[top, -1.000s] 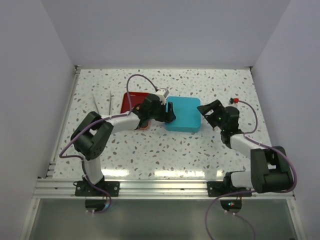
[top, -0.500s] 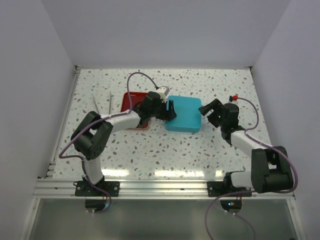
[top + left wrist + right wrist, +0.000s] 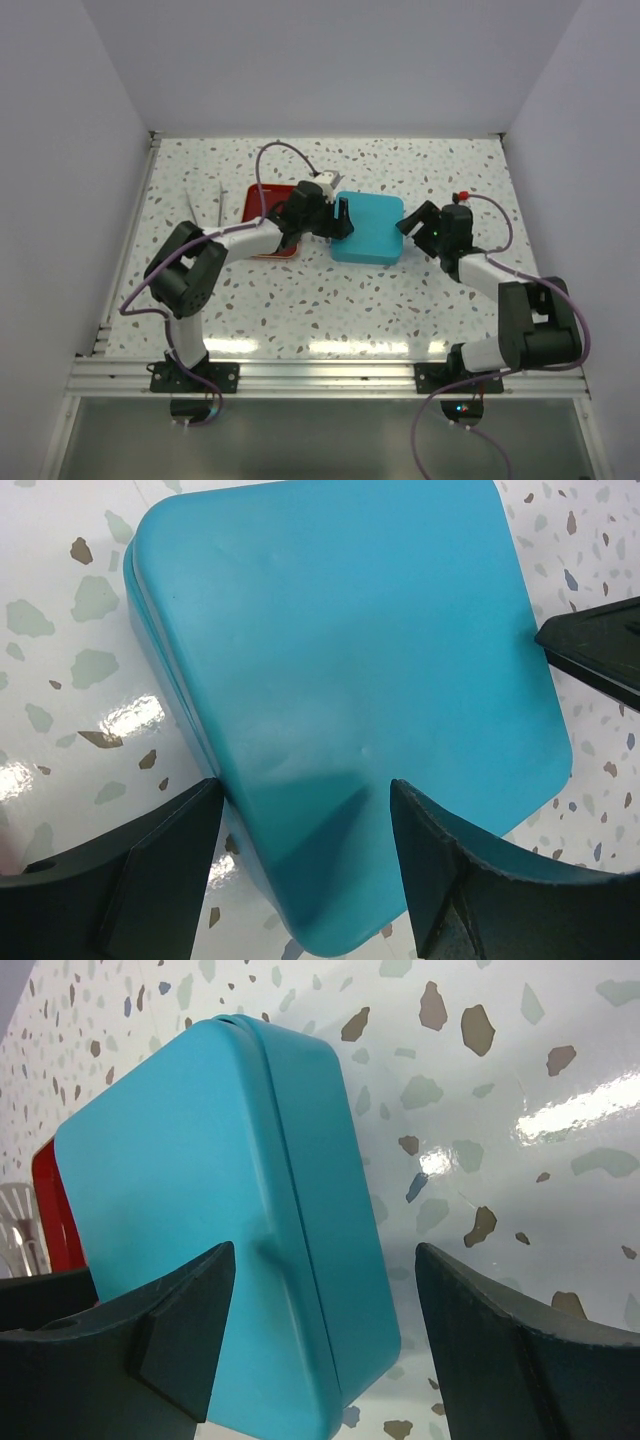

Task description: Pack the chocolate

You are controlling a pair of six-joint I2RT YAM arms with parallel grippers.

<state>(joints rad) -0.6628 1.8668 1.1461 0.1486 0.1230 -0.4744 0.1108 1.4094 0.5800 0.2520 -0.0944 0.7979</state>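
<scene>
The teal square tin (image 3: 367, 228) sits mid-table with its lid on; it fills the left wrist view (image 3: 340, 680) and shows in the right wrist view (image 3: 200, 1230). No chocolate pieces are visible; they are hidden or out of view. My left gripper (image 3: 341, 220) is open at the tin's left edge, its jaws straddling a corner (image 3: 305, 855). My right gripper (image 3: 414, 222) is open at the tin's right edge, jaws wide around the near right corner (image 3: 320, 1345). The red tray (image 3: 268, 210) lies left of the tin, partly under my left arm.
A pair of pale tweezers (image 3: 205, 209) lies on the speckled table left of the red tray. White walls enclose the table on three sides. A sliver of the red tray shows in the right wrist view (image 3: 50, 1200).
My right gripper has moved down a little at the tin's right edge. My left gripper has stayed at the tin's left edge, shifting only slightly.
</scene>
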